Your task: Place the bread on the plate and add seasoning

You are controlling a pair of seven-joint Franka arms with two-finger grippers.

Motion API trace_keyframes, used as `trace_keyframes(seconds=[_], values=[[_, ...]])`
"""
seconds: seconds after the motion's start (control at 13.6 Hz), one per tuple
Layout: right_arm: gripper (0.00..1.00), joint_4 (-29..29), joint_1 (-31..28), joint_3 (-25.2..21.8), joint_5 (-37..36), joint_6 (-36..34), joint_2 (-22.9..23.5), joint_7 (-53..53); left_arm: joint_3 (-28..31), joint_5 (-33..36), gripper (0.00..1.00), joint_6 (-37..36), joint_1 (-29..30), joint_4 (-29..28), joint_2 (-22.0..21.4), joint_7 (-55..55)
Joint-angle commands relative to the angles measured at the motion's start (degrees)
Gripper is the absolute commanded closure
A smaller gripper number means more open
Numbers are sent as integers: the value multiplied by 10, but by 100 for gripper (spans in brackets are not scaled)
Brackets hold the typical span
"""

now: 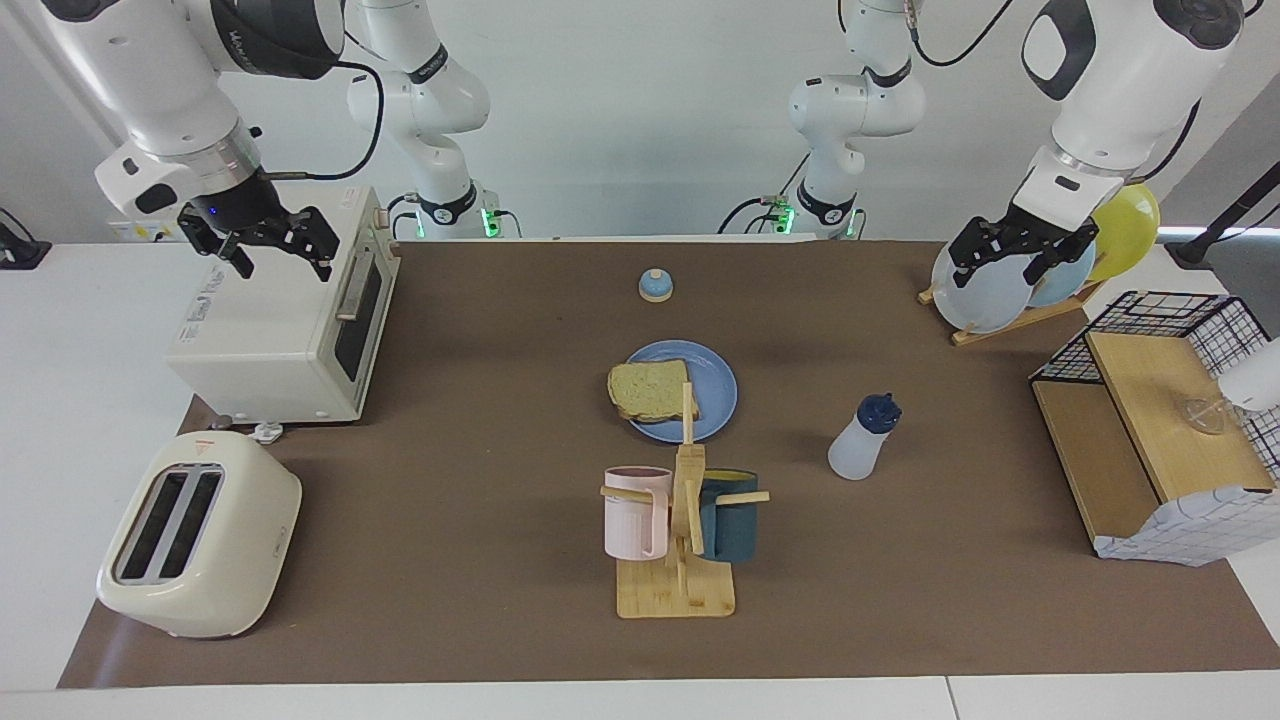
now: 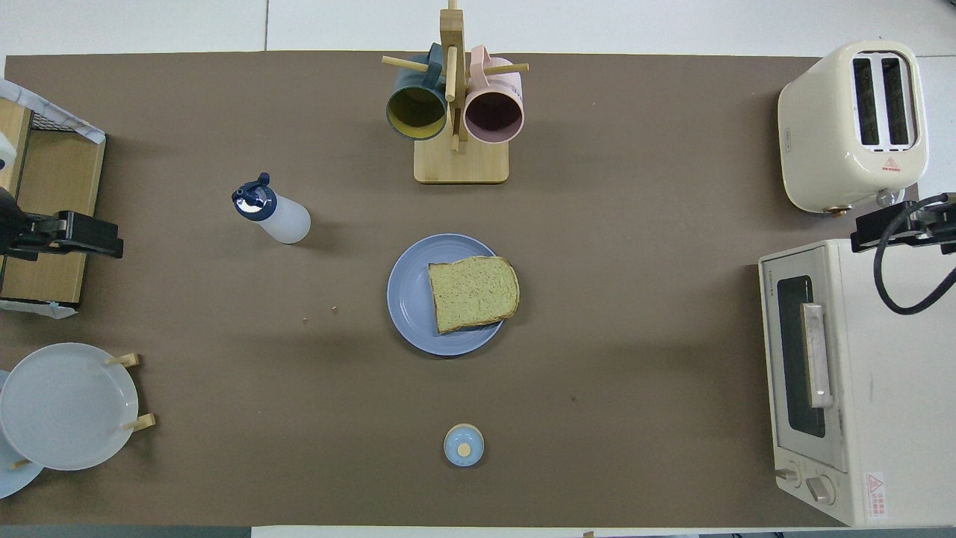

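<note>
Since bread [image 1: 652, 390] sits on plate [image 1: 715, 385], you take seasoning [image 1: 861, 440] — light, soft-walled, slippery; grip mid-body. Left gripper [image 1: 1018, 256], right gripper [image 1: 262, 240] — both open, empty.

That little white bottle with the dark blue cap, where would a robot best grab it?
Probably around the squeeze bottle's pale body, below the cap, fingers coming level from the side. It stands upright and alone on the mat, and the body widens downward, so a mid-height grip should hold.
</note>
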Motion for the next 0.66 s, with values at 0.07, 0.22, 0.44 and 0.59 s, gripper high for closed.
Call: trace_keyframes(seconds=[0.07, 0.22, 0.44, 0.59], values=[[0, -9, -3, 1, -5, 0, -8, -15, -7, -18, 0, 3, 10, 0, -7, 1], [0, -9, -3, 1, -5, 1, -7, -15, -7, -19, 0, 4, 11, 0, -8, 1], [0, -9, -3, 1, -5, 0, -8, -15, -7, -21, 0, 5, 11, 0, -8, 1], [0, -9, -3, 1, -5, 0, -8, -15, -7, -20, 0, 5, 11, 0, -8, 2]])
